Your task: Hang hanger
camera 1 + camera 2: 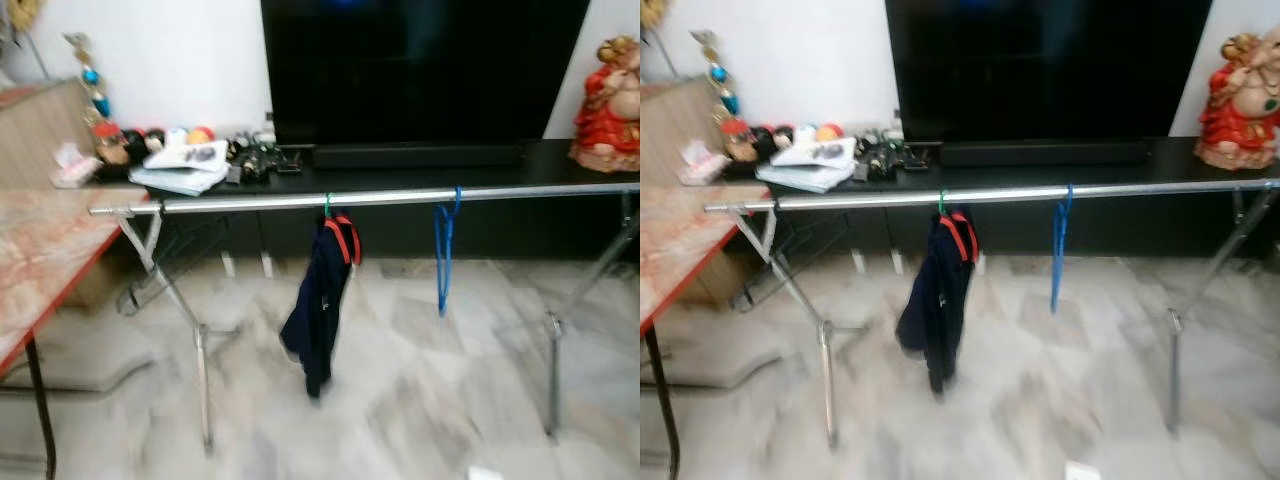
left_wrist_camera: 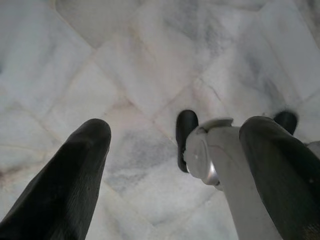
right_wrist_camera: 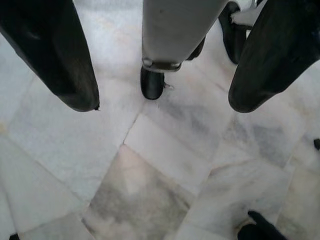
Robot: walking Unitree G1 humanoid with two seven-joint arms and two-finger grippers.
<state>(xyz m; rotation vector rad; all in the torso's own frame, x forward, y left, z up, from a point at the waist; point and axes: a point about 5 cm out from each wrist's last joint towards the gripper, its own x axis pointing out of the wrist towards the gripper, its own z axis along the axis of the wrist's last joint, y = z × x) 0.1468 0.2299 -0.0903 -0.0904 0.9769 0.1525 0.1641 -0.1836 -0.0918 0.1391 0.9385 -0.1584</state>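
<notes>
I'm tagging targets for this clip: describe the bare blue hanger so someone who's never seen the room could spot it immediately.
Find the long silver rail running across the room in front of the black TV unit. Two things hang from it near the middle: a dark navy garment on a green-hooked hanger, and to its right the blue hanger. The blue one carries no clothing, just a thin bright blue outline.

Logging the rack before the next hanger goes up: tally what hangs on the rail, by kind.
Hangers carrying a garment: 1, the green-hooked hanger with the dark blue garment.
Bare hangers: at least 2, the blue hanger and a black one at the rail's left end.
Total on the silver rail: at least 3 hangers, 1 garment.
</notes>
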